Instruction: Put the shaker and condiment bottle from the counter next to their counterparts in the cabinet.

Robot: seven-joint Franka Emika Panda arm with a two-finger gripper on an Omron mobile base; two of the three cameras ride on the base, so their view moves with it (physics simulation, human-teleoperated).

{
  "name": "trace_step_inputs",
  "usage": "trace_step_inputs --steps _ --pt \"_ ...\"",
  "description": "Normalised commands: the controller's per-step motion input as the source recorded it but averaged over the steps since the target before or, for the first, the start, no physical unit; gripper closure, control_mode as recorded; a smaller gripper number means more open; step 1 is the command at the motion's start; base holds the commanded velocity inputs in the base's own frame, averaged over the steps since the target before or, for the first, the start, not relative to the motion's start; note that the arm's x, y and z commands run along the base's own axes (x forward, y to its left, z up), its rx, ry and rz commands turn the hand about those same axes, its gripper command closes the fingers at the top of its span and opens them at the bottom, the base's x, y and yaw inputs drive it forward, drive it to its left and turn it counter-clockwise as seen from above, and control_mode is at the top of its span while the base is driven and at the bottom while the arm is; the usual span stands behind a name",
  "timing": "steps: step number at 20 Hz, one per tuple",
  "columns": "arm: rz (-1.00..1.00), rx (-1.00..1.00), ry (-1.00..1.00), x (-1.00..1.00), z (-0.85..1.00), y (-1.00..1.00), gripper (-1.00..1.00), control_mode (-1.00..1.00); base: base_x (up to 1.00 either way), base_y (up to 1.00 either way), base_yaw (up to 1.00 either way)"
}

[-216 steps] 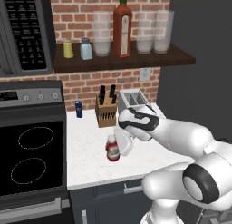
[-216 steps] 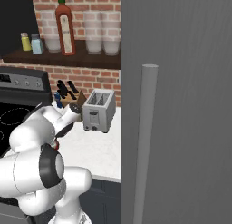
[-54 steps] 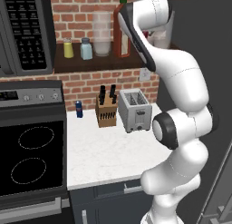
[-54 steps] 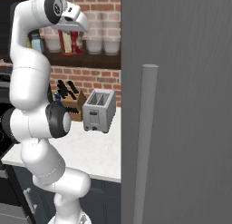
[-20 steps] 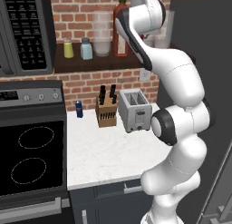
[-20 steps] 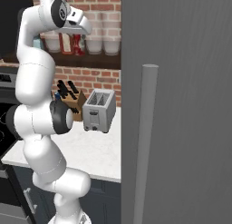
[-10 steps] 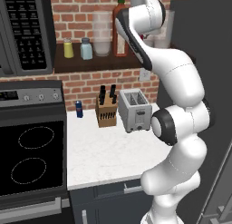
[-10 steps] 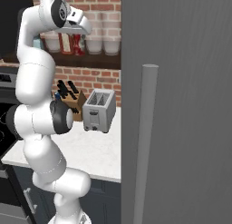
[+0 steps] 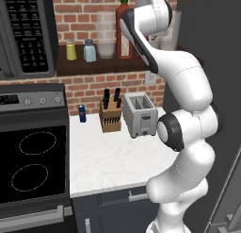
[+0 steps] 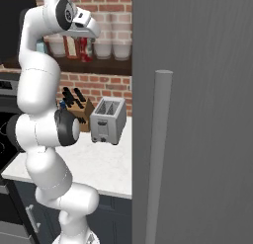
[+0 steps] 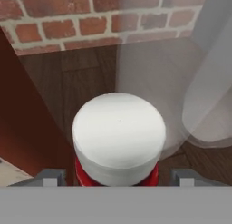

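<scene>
Condiment bottle (image 11: 118, 139) stands upright on the cabinet (image 9: 94, 66) shelf directly under the pincer (image 11: 117, 177) — tips spread either side, not pinching.

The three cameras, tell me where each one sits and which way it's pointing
Left base view: behind the arm's left, looking forward at the cabinet and counter; arm rises at right.
Right base view: behind its right, same scene; arm at left.
Hand view: down onto the condiment bottle between open jaws.
Both base views share the toaster.

Dark wooden cabinet (image 9: 94, 66) bearing shakers, bottles, clear jars.
</scene>
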Motion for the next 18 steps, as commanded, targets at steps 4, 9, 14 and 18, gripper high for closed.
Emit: trace_step_inputs --steps 4,9,14,18 --pt "0.0 0.0 0.0 0.0 -0.01 0.0 -1.0 -1.0 0.0 0.0 0.0" --pt "0.0 -0.01 0.01 0.0 -0.08 0.0 -1.0 -1.0 0.0 0.0 0.0" --pt "0.03 -0.06 0.07 -0.26 -0.23 0.0 -1.0 -1.0 0.0 0.0 0.0" --pt "0.04 -0.05 0.07 -0.35 -0.2 0.0 -1.0 -1.0 0.0 0.0 0.0"
